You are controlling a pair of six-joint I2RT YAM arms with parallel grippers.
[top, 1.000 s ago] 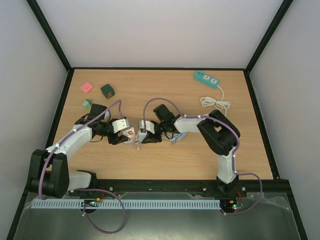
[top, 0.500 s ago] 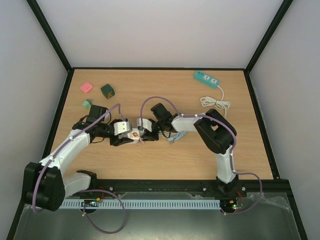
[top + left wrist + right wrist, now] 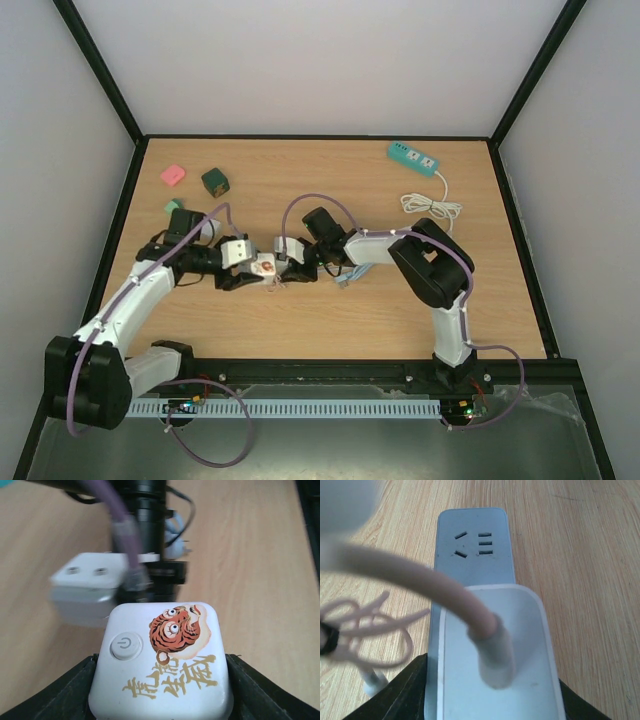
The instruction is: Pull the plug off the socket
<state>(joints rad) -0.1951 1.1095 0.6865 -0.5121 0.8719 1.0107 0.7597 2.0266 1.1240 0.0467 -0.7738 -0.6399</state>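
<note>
- Since the earlier frame, the left arm (image 3: 140,285) was swung outward, its elbow carried toward the near-left corner, and the right arm (image 3: 375,245) was shifted slightly leftward
- The left gripper (image 3: 160,697) was clamped on a white box (image 3: 165,650) printed with a tiger and fitted with a round button
- The right gripper (image 3: 490,700) was closed on the plug (image 3: 520,630), with a dark finger set at each side
- The plug was seen lying flat against the strip (image 3: 472,535); whether its prongs were seated could not be told
- One free outlet was shown on the strip just beyond the plug
- A cable (image 3: 395,570) was led from the plug up and to the left, with loose loops laid on the table (image 3: 330,180) beside the strip
- From above, the box was held just beside the right gripper, near the table's middle
</note>
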